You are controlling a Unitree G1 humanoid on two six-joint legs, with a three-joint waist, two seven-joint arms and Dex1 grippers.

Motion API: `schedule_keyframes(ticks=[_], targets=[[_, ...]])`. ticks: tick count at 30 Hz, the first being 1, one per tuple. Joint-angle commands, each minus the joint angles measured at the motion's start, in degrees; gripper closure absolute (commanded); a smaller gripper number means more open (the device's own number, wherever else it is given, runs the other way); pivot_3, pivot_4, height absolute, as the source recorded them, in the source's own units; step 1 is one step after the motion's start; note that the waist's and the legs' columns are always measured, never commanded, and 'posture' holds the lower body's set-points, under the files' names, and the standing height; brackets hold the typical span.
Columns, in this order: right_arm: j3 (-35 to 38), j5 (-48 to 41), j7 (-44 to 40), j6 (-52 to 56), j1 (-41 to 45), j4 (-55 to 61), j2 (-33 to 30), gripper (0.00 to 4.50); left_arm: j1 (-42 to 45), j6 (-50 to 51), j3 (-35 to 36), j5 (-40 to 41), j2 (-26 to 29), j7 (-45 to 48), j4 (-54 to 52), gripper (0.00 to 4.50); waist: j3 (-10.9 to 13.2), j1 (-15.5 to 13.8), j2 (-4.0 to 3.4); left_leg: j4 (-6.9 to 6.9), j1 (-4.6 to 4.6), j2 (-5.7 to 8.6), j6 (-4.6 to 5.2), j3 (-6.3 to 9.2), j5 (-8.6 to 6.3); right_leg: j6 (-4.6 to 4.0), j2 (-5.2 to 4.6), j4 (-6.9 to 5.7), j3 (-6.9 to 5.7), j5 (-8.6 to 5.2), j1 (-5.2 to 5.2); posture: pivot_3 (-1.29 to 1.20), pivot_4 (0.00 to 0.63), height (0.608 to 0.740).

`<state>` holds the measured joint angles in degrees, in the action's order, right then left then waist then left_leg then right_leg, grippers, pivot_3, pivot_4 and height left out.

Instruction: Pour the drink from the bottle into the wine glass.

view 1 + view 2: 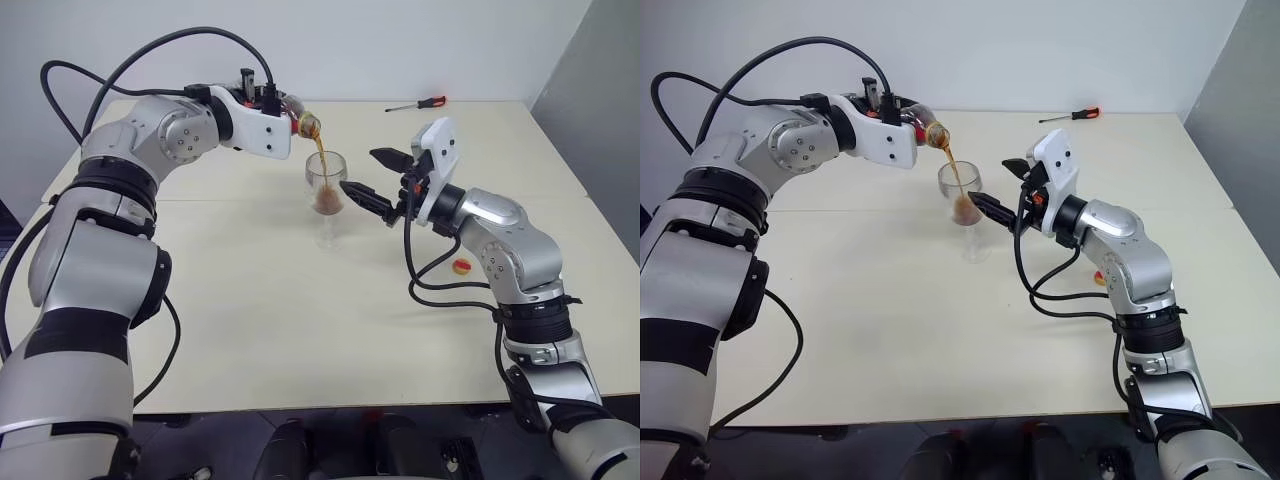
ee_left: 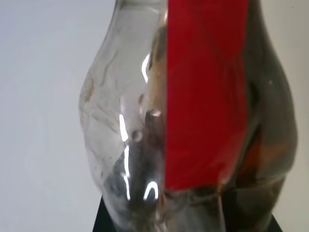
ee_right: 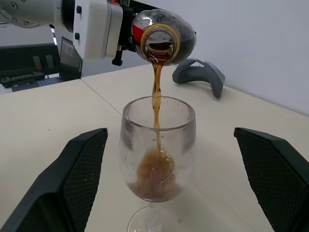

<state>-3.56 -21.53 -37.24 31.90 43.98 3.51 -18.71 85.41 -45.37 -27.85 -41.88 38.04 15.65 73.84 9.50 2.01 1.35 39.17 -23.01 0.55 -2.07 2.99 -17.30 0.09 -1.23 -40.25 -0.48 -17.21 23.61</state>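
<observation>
Pour underway: left gripper clamped on tilted bottle, drink streaming into wine glass. Right gripper wide open, empty, flanking glass. Next: judge fill, then right bottle.

My left arm reaches across the upper left of the frame, elbow bent, wrist level — its gripper has jaws clamped tight on the bottle. My right arm rises from the lower right, forearm angled toward the centre — its gripper level, jaws spread wide, gripping nothing.
</observation>
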Motion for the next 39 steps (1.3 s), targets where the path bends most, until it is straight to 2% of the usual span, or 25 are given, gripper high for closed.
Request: schedule_keyframes(ticks=[1, 39], targets=[[0.72, -0.34, -0.37, -1.20, 1.92, 0.65, 0.24, 0.00, 2.54, 0.02, 0.37, 0.21, 1.25, -1.32, -0.79, 3.64, 0.00, -0.01, 0.00, 0.00, 0.00, 0.00, 0.00, 0.00, 0.00, 0.00, 0.00, -0.01, 0.00, 0.00, 0.00, 0.00, 0.150, 0.740], [0.59, -0.04, -0.62, -1.56, 2.41, 0.28, -0.05, 0.00, 3.40, -0.40, -0.21, -0.06, 0.73, -1.96, -0.91, 3.64, 0.00, 0.02, 0.00, 0.06, -0.01, 0.00, -0.01, -0.10, 0.00, 0.00, -0.02, -0.27, 0.05, 0.00, 0.15, 0.00, 0.150, 0.740]])
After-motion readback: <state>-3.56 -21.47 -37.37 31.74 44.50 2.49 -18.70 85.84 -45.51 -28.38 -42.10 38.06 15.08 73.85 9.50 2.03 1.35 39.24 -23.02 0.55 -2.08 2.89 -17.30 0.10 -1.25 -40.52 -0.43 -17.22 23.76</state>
